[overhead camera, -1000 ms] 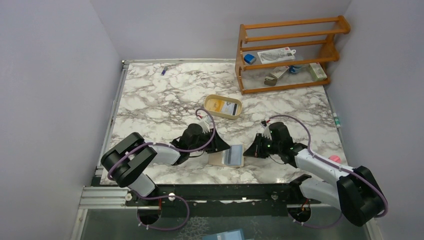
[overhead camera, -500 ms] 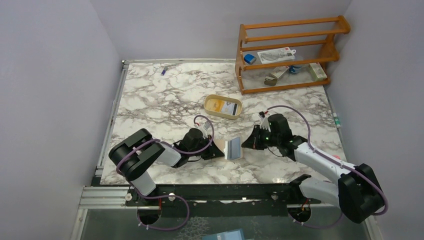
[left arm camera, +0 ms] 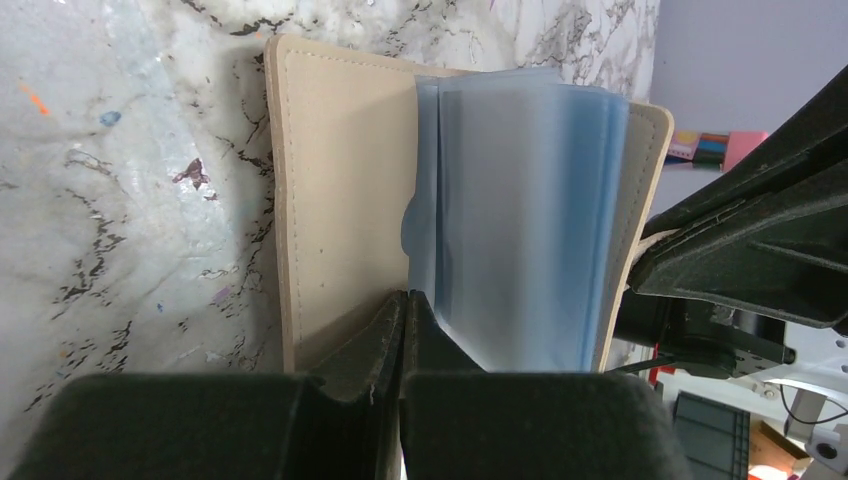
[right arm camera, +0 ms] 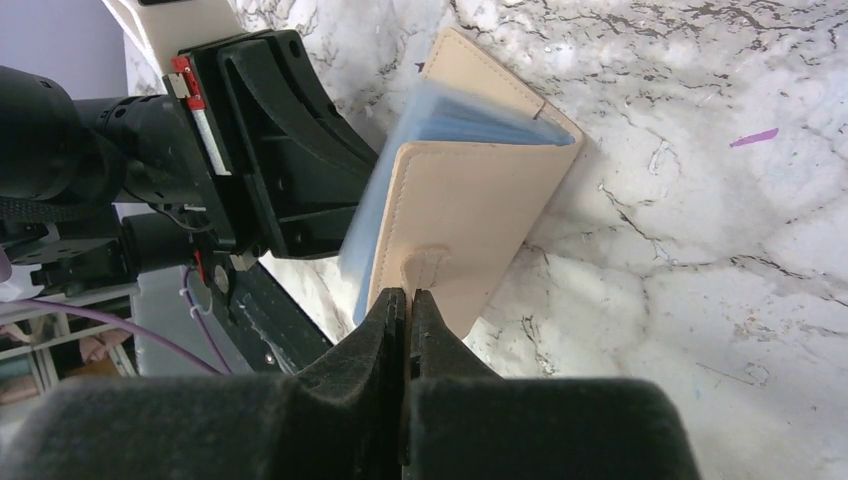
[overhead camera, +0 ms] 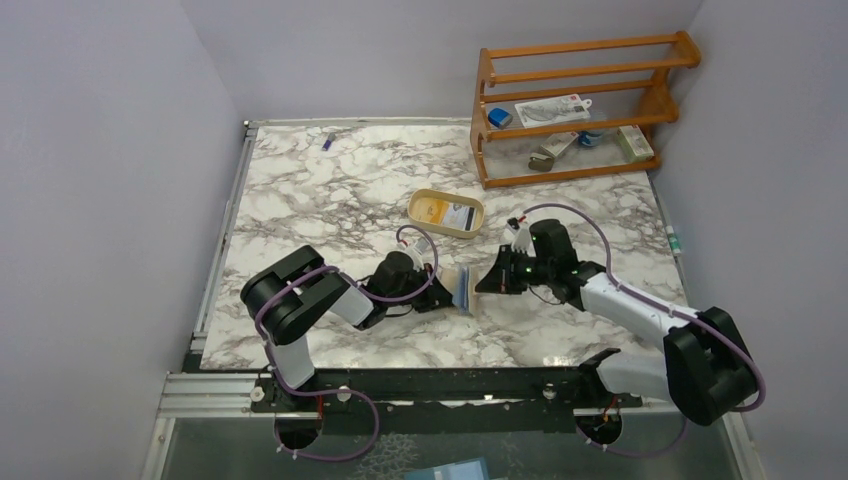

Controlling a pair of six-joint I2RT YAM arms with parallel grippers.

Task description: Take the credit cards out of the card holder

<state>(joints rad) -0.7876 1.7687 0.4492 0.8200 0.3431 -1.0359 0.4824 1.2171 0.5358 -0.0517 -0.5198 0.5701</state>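
The card holder (overhead camera: 463,290) is standing open between both hands: left hand (left arm camera: 404,300) pinching its left cover, right hand (right arm camera: 408,296) pinching its snap tab (right arm camera: 428,262), blue sleeves (left arm camera: 520,220) fanning between.

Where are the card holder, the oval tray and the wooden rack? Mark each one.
card holder (left arm camera: 340,200): left wrist view, on its beige flap.
oval tray (overhead camera: 412,208): top view, on its left rim.
wooden rack (overhead camera: 590,47): top view, on its top rail.
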